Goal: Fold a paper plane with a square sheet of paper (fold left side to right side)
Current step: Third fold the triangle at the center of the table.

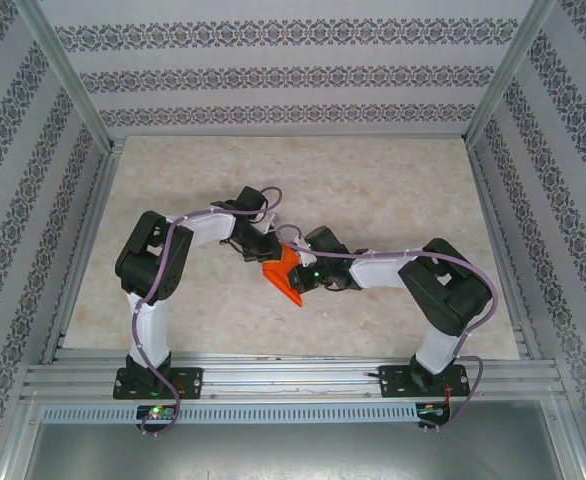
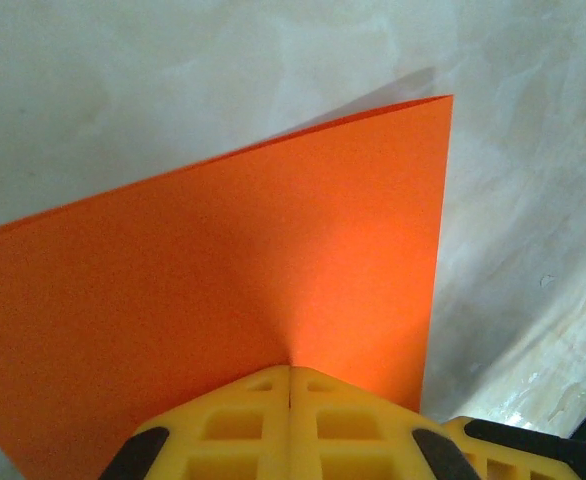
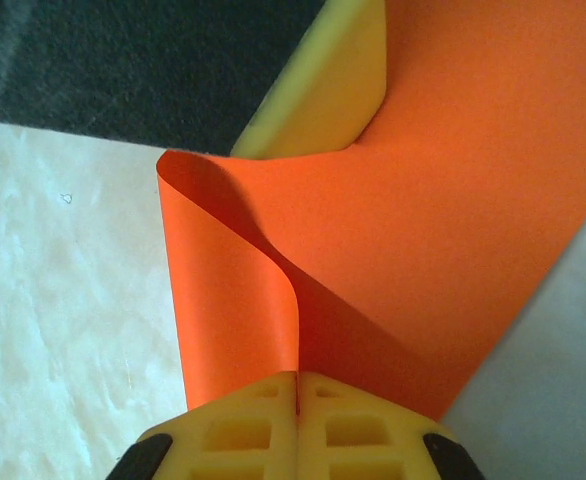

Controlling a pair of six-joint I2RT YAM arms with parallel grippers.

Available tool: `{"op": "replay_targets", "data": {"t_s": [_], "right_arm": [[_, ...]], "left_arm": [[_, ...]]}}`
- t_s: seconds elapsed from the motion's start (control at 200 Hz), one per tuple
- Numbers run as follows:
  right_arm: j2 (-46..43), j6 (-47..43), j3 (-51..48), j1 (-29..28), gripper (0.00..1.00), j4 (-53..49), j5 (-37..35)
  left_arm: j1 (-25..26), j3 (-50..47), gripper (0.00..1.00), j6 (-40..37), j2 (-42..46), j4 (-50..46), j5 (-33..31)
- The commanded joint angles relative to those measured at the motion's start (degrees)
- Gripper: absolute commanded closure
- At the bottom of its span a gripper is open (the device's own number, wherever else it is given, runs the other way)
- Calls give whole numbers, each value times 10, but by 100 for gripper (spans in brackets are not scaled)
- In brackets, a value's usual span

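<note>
The left gripper (image 2: 291, 378) and right gripper (image 3: 297, 382) each clamp the orange square sheet of paper (image 2: 263, 250). It curls between them

Thin square sheet of paper (image 1: 284, 275), bright orange, plain, unmarked on both faces. Sits mid-table (image 1: 373, 190), a little toward the near edge, raised and tilted rather than flat. One part is a smooth flat panel with a crisp corner. Another part curls over in a soft S-bend, rounded, not pressed.
</note>
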State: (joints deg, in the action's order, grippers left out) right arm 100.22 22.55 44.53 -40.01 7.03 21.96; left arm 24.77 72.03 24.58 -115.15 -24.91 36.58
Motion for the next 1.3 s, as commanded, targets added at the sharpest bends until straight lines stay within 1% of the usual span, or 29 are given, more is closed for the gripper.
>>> {"op": "replay_targets", "data": {"t_s": [0.0,0.215,0.285,0.41,0.505,0.69,0.884,1.019,1.169,1.294], "right_arm": [[19,-8,5,-9,100,-22,-1],[22,-4,0,-7,100,-30,-1],[25,-2,-1,-6,100,-32,1],[28,0,-2,-4,100,-32,3],[28,1,-4,-4,100,-32,3],[30,2,-3,-2,100,-32,6],[32,0,-2,-1,100,-36,4],[36,0,-2,1,100,-37,3],[38,-1,0,1,100,-42,1],[40,-2,0,1,100,-44,0]], "left_arm": [[9,3,95,-3,-12,-17,-23],[4,45,88,-8,17,-32,-25],[-4,59,85,-8,28,-36,-24],[-27,57,84,-1,60,-27,-23],[-40,31,84,2,93,-10,-21],[-49,-58,91,13,165,35,-8],[-45,-166,95,68,216,137,62],[-23,-210,96,98,218,188,82],[-10,-224,96,110,196,203,81],[-4,-211,96,100,168,195,82]]}}
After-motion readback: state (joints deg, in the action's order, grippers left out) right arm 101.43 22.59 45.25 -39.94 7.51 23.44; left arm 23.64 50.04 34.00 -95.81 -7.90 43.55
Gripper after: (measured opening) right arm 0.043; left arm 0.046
